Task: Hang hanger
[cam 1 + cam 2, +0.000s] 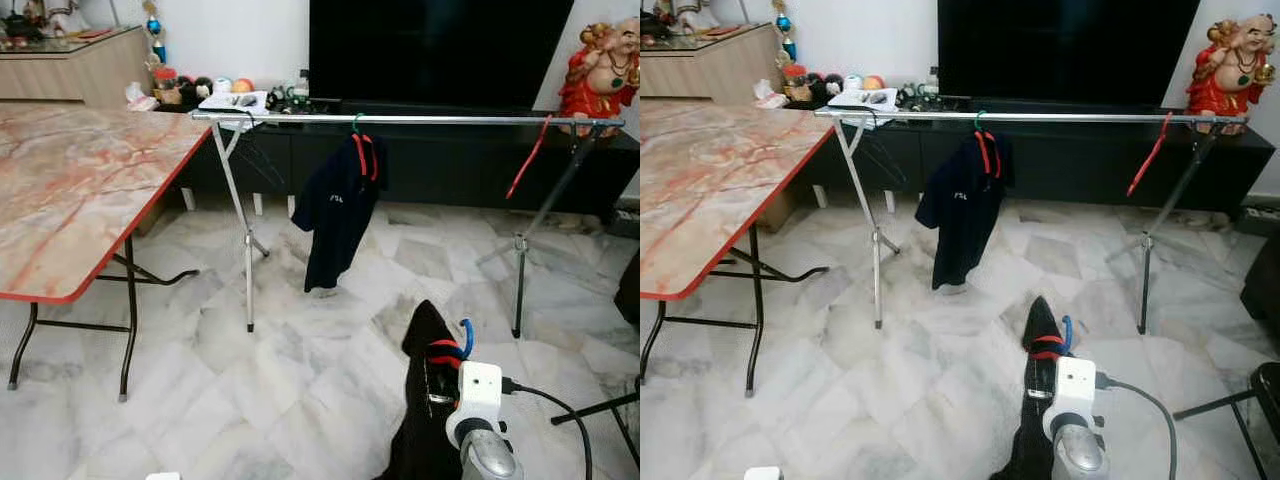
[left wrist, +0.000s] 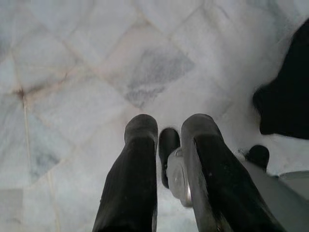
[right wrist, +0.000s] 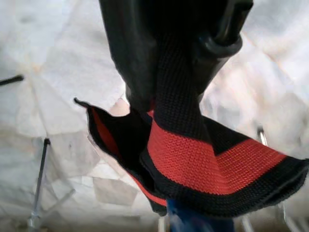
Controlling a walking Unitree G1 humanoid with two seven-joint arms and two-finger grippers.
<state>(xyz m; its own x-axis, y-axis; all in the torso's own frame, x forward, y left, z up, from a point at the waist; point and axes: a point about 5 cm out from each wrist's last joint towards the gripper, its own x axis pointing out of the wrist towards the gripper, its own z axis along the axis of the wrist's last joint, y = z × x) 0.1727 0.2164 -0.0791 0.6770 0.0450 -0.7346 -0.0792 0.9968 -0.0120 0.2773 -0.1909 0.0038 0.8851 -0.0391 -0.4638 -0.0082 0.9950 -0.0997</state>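
My right gripper [image 3: 178, 53] is low at the front right, shut on the red-striped collar of a black shirt [image 1: 422, 400] that hangs from it. The shirt is on a blue hanger [image 1: 466, 336], whose hook sticks up beside the collar. Ahead stands a silver drying rack [image 1: 400, 119] with a long horizontal rail. A dark shirt [image 1: 338, 215] hangs near the rail's middle, and a bare red hanger [image 1: 530, 155] hangs toward its right end. My left gripper [image 2: 169, 145] hangs idle over the marble floor, with a narrow gap between its fingers and nothing in it.
A folding table [image 1: 80, 190] with a red-edged marble top stands on the left. Behind the rack are a low black cabinet, a black TV [image 1: 430, 50] and a red statue [image 1: 600, 70]. Black furniture legs [image 1: 600, 408] reach in at the right edge.
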